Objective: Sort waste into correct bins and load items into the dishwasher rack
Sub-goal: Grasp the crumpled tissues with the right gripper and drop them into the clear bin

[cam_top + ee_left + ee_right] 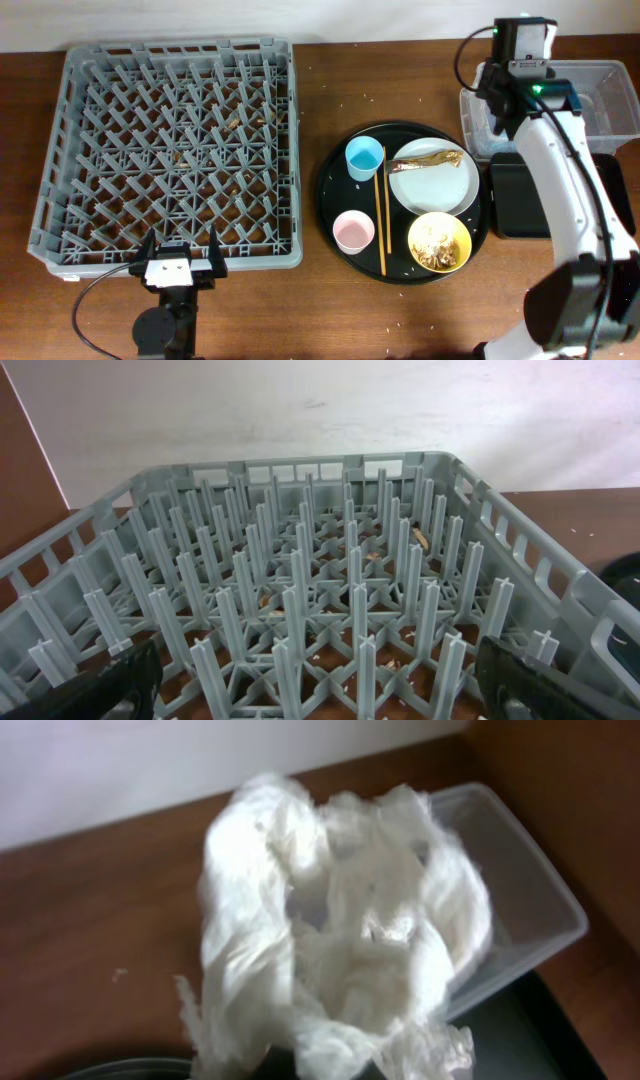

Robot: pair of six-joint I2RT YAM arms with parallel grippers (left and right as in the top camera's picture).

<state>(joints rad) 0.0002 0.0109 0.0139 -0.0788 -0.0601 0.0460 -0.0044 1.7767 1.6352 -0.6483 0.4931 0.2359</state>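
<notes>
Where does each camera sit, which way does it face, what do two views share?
Overhead: above the table, looking down; rack, round tray, left gripper, right arm.
Left wrist: low at rack's near edge, facing across it; fingers at corners.
Right wrist: above clear tub, napkin filling view; no fingers seen.
Overhead and left wrist share the rack.

A large round black tray (332,196) lies right of centre on the brown wooden table (310,310). A plain white wall (300,20) runs along the table's far edge.
</notes>
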